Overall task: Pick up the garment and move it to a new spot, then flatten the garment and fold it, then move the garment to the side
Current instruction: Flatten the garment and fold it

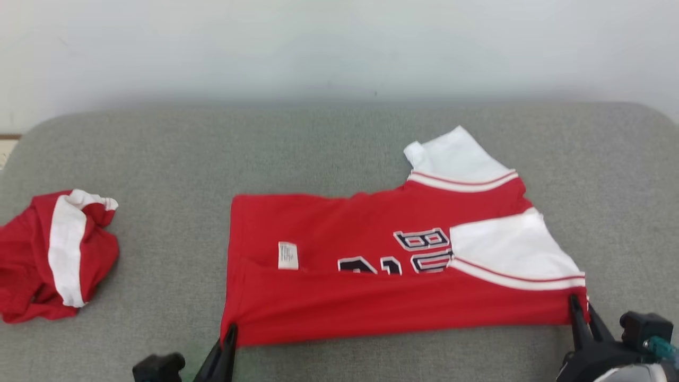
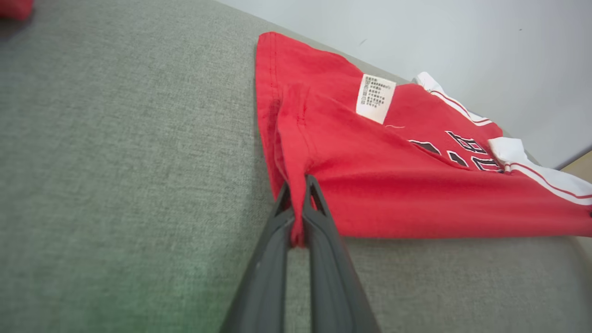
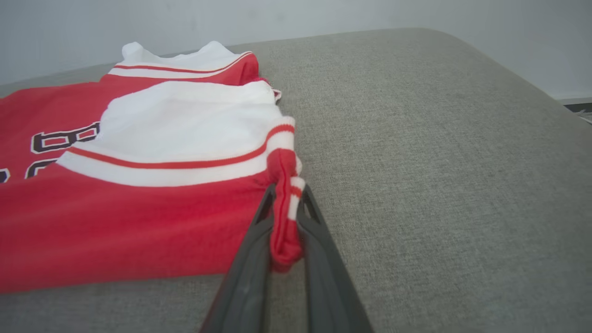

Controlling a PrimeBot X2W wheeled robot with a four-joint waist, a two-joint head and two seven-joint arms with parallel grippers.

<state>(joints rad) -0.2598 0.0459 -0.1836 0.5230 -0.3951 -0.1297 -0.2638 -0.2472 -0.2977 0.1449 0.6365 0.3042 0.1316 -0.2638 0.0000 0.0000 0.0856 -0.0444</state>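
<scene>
A pale wall (image 1: 339, 48) stands behind a table (image 1: 339, 154) covered in grey woven cloth with rounded far corners. The red garment (image 1: 371, 307) lies spread across the middle and right of the table, its near long edge folded up over part of the dark lettering (image 1: 424, 241). Its white shoulder panels (image 1: 504, 246) lie toward the right and a small white care label (image 1: 288, 255) shows near the left end. The left hand (image 2: 297, 182) is clenched on the garment's near left corner, with a pinch of red cloth between its dark fingers. The right hand (image 3: 284, 196) grasps the near right corner, where red and white trim bunches between its fingers. A second red and white piece of clothing (image 1: 48, 260) lies crumpled at the table's left edge, well apart.
</scene>
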